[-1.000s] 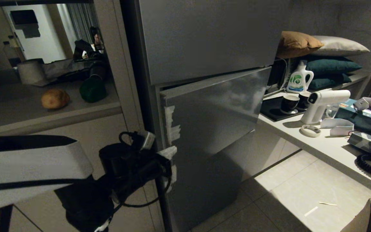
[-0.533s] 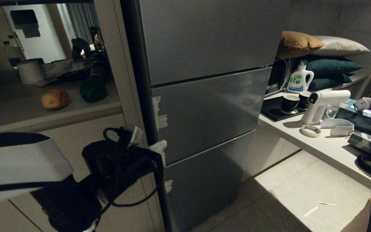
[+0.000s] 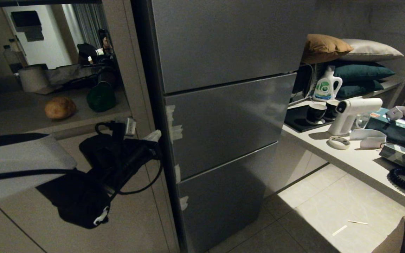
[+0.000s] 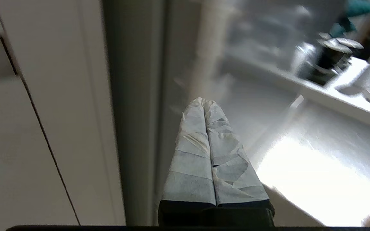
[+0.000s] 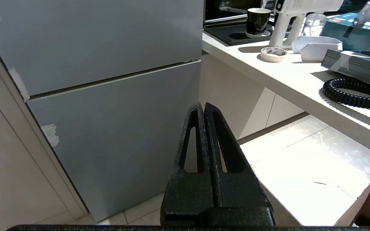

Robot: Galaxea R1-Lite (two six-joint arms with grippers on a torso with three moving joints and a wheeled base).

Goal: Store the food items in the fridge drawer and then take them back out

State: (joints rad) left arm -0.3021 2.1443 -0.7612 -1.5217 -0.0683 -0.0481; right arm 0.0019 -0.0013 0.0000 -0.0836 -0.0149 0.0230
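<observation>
Fridge drawer [image 3: 223, 119] is pushed flush into the fridge. Potato [image 3: 60, 107] and green pepper [image 3: 101, 98] lie on the shelf [image 3: 19, 119] beside it. Left claw [image 3: 155, 135], pressed together and empty, seems just beside the drawer's taped edge. Right claw [image 5: 203, 107] is also closed, empty.

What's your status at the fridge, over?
Left gripper shut, empty, beside the fridge drawer. Right gripper shut, parked low. Drawer closed; potato and pepper out on the counter. Nothing blocking.

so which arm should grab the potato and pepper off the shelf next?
Probably left. The shut left gripper sits just below the shelf holding the lumpy tan-brown potato and glossy dark green bell pepper.
</observation>
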